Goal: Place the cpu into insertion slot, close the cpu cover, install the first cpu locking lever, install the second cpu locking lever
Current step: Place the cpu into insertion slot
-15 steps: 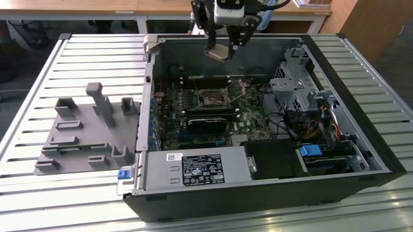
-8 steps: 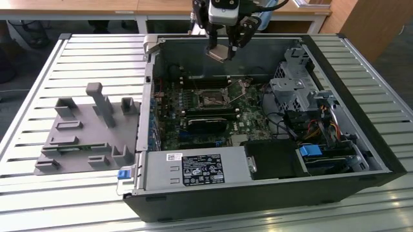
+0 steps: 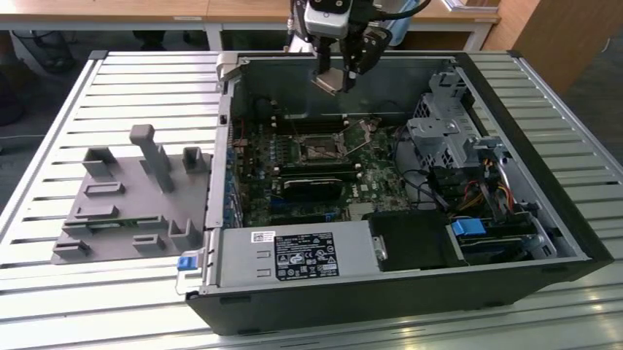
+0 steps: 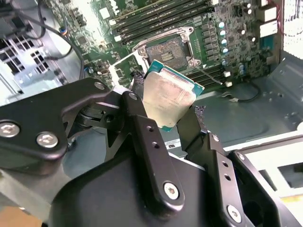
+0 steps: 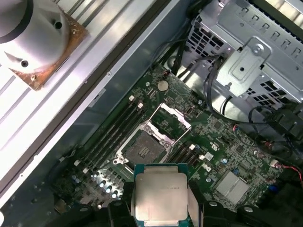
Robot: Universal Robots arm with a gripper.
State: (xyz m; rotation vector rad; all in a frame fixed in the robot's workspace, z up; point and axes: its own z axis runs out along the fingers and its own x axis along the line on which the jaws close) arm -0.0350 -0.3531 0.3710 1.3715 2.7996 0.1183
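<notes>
Slatted tabletop [image 3: 98, 313] is carrying the case [image 3: 370, 306]; my end effector [image 4: 166, 109] is clenching the cpu [image 5: 158, 196], hovering well above the insertion slot [image 5: 142, 146].

A grey fixture [image 3: 117, 219] lies on the slatted table [image 3: 58, 95] — beside the open computer case [image 3: 389, 302].

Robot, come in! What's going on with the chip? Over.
Gripper shut on the cpu, high over the open case. Insertion slot bare, cpu cover flipped up. Nothing seen in the way.
</notes>
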